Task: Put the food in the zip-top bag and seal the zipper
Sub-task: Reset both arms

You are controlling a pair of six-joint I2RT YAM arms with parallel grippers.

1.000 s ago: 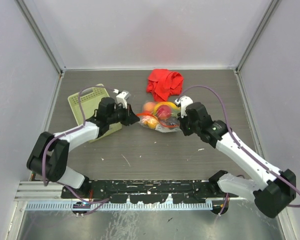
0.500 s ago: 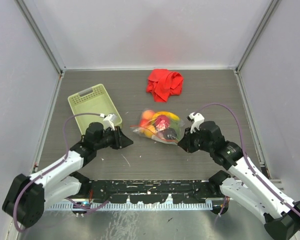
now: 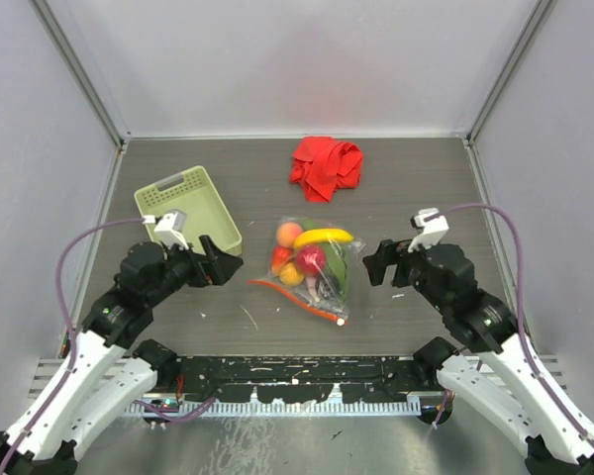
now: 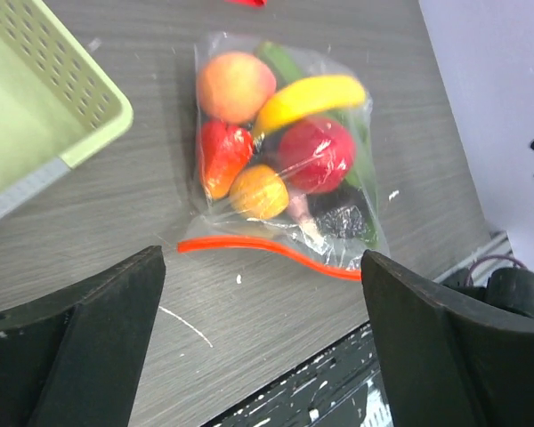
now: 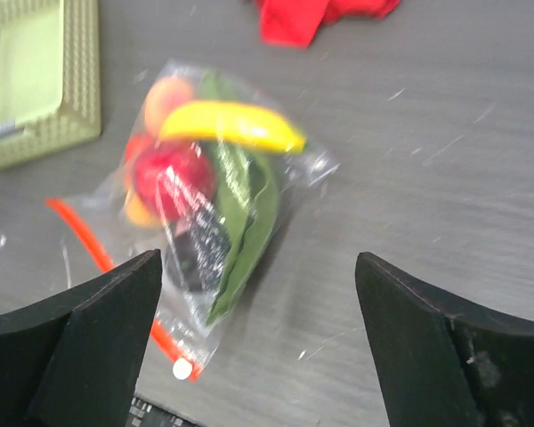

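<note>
Zip-top bag [image 3: 320, 298]: clear, thin, crinkled plastic with glossy creases; it lay flat on the table [image 3: 257, 178], between the two arms and touched by neither.
Zipper [image 4: 267, 245]: a narrow red-orange strip, slightly wavy, ran along the bag's near edge, with a small white tab [image 5: 182, 367] at its right end.
Food: all of it sat inside the bag. There was a curved yellow banana [image 4: 307, 98], a round peach-orange piece [image 4: 236, 86], a shiny red round piece [image 4: 316, 153], a red tapered piece [image 4: 221, 158], a small orange piece [image 4: 258, 191], flat green pods [image 5: 249, 213] and a dark purple piece [image 4: 338, 218].
Left fingers [image 4: 71, 338]: black, blunt and spread wide apart, holding nothing, near the bag's left side.
Right fingers [image 5: 445, 347]: black, spread wide apart and holding nothing, near the bag's right side.
Basket [image 3: 173, 184]: pale green slotted plastic, rectangular, left of the bag and farther back.
Cloth [image 3: 325, 166]: red and bunched in soft folds, beyond the bag's far end.
</note>
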